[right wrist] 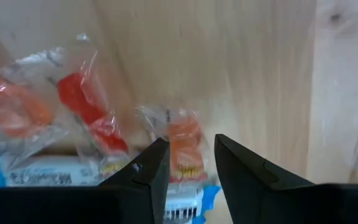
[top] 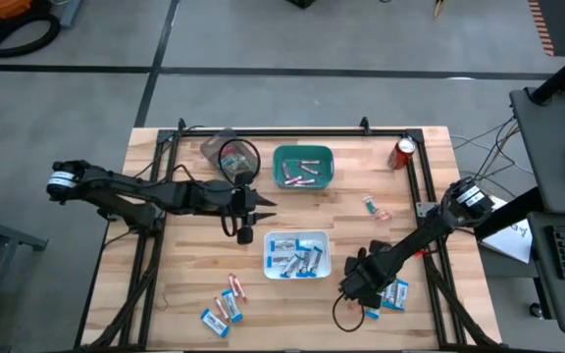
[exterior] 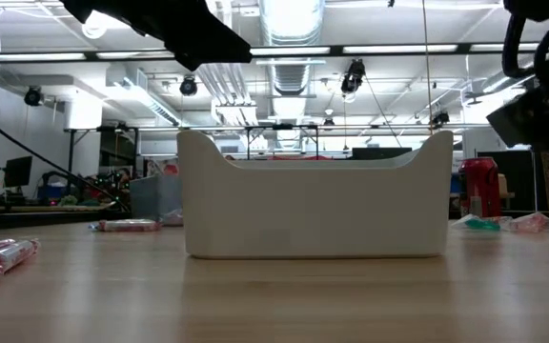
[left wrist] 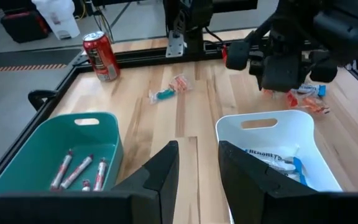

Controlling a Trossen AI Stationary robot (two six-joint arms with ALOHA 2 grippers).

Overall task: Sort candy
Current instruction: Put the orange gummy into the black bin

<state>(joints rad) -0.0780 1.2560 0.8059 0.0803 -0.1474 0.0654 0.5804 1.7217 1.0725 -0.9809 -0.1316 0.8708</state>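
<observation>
In the high view my left gripper (top: 260, 206) hangs open between the teal bin (top: 279, 169), which holds pinkish sticks (left wrist: 78, 170), and the white bin (top: 269, 257), which holds blue-and-white packets (left wrist: 272, 163). My right gripper (top: 353, 286) is low at the table's near right, open over a small heap of candy (top: 393, 294). In the right wrist view its fingers stand on either side of an orange wrapped piece (right wrist: 185, 146); I cannot tell whether they touch it. Red pieces (right wrist: 89, 112) and a blue-and-white packet (right wrist: 42, 176) lie beside it. More candy (top: 224, 306) lies near left.
A red soda can (top: 403, 153) stands at the far right corner. A loose wrapped sweet (top: 373, 206) lies between the can and the white bin. A clear plastic bin (top: 222, 149) sits left of the teal bin. Black frame rails (top: 292, 130) border the wooden table.
</observation>
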